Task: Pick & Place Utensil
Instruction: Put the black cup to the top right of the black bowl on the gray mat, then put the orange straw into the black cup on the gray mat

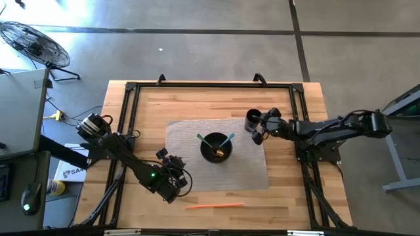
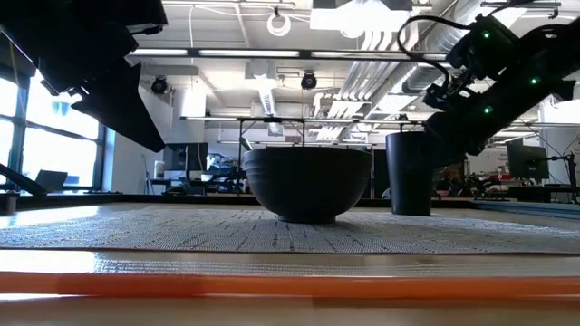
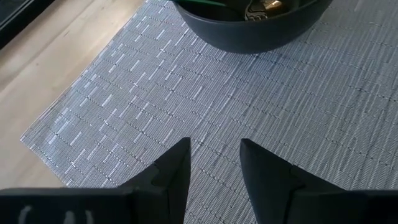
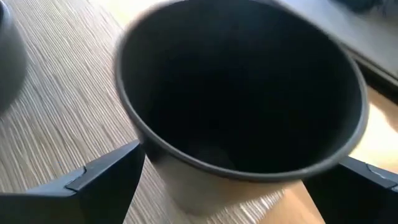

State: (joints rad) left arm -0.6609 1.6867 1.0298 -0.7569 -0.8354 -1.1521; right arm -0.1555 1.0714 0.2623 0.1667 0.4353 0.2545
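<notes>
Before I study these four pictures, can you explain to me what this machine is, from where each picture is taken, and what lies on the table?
It is a robot with two dark arms, each ending in a two-finger pincer. One camera looks down from above, one sits at table height, and one rides on each wrist. On the wooden table lies a grey mat with a dark bowl holding utensils, and a black cup. An orange stick lies near the front edge. The right pincer, open, is at the cup. The left pincer, open, holds nothing.
</notes>
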